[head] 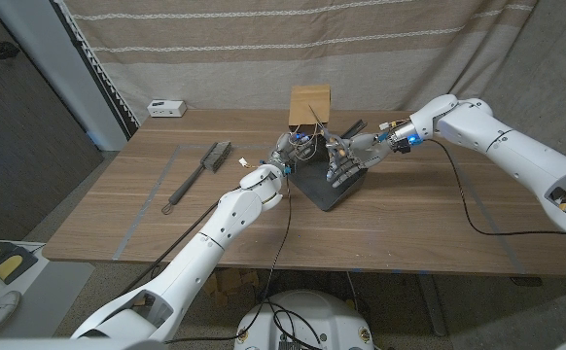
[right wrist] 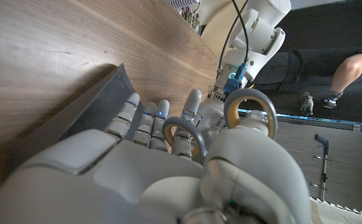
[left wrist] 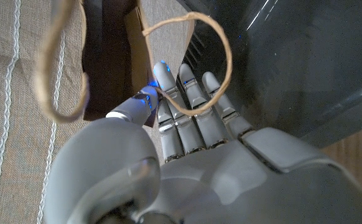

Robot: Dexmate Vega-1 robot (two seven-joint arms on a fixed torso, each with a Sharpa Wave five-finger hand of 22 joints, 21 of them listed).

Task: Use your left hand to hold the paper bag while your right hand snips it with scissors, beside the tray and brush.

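The brown paper bag (head: 310, 105) was held tipped over near the table's far edge, its twine handles (left wrist: 187, 62) looping over the fingers (left wrist: 187, 93) of the left hand (head: 293, 149), which reached against its side. The right hand (head: 346, 156) gripped the scissors (right wrist: 246, 112) through their ring handles, low over the dark tray (head: 330, 187) just before the bag. A brush (head: 205, 165) lay well off to the left on the wooden table (head: 429, 214), with a small white box (head: 166, 108) at the far edge.

In the head view the paper bag (head: 310, 105) is hidden at its mouth by both hands, at twelve o'clock from the tray (head: 328, 187). The scissors' blades show there as a thin line pointing up and left toward the bag. The right hand (head: 349, 156) covers the tray's far rim.
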